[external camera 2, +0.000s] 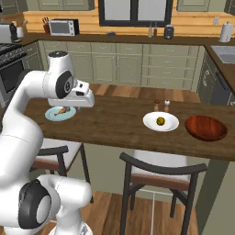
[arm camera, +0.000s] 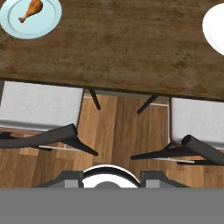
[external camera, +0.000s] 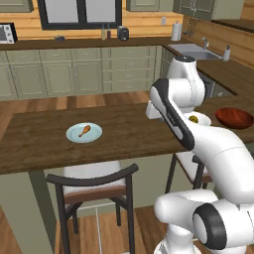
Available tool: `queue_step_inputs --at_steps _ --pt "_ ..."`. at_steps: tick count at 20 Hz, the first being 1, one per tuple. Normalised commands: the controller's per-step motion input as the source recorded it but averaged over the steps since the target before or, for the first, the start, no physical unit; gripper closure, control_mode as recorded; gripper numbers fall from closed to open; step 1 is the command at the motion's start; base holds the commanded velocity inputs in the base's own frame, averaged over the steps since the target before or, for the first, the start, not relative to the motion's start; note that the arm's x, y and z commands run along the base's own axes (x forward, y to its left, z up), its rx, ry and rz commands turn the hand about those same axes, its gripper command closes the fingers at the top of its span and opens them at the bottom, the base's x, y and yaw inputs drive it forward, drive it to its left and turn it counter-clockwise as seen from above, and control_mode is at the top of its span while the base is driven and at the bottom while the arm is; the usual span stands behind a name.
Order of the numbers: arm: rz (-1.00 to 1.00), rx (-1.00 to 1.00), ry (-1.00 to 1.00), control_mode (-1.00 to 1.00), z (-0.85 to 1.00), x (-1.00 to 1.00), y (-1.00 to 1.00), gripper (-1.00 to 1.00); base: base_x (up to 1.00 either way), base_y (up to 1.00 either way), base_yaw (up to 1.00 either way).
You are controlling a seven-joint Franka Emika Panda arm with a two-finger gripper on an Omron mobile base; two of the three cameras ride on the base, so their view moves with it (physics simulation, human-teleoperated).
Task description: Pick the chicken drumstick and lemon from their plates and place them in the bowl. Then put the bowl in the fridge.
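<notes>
From the left base view I see, at the left of the dark wooden table (external camera: 44, 144), the pale blue plate (external camera: 84, 133) with the chicken drumstick (external camera: 85, 130) lying on it, thick end toward the middle of the plate. A dark-framed chair (external camera: 94, 186) with a pale seat stands tucked under the table edge just below that plate. Moving right, my arm crosses in front of the table, and just past its forearm I catch the white plate (external camera: 202, 118) with the lemon (external camera: 193, 119) on it, partly hidden by the arm. Farthest right sits the reddish-brown bowl (external camera: 234, 117), beside the white plate and not touching it.

From the right base view the order is the same: blue plate with drumstick behind my wrist at the left, then bare table, then the white plate with the lemon at its centre, two small shakers (external camera 2: 161, 106) just behind it, and the bowl at the right end. A second chair (external camera 2: 160, 176) stands below the white plate.

The hand view looks straight down over the table edge, the drumstick on its plate at the top left, a slice of the white plate at the top right, both chairs below. I cannot tell how wide the end effector stands; its fingers are not clearly visible.
</notes>
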Motion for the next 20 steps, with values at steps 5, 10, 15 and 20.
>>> queue_step_inputs --at_steps 5,10,15,20 --pt "0.00 0.00 0.00 1.00 0.00 0.00 0.00 -1.00 0.00 0.00 0.00" --pt "0.00 0.00 0.00 1.00 0.00 0.00 0.00 -1.00 0.00 -0.01 0.00" --pt "0.00 0.00 0.00 1.00 0.00 0.00 0.00 -1.00 0.01 0.15 0.00" --pt "0.00 0.00 0.00 1.00 0.00 0.00 0.00 -1.00 0.06 1.00 0.00"
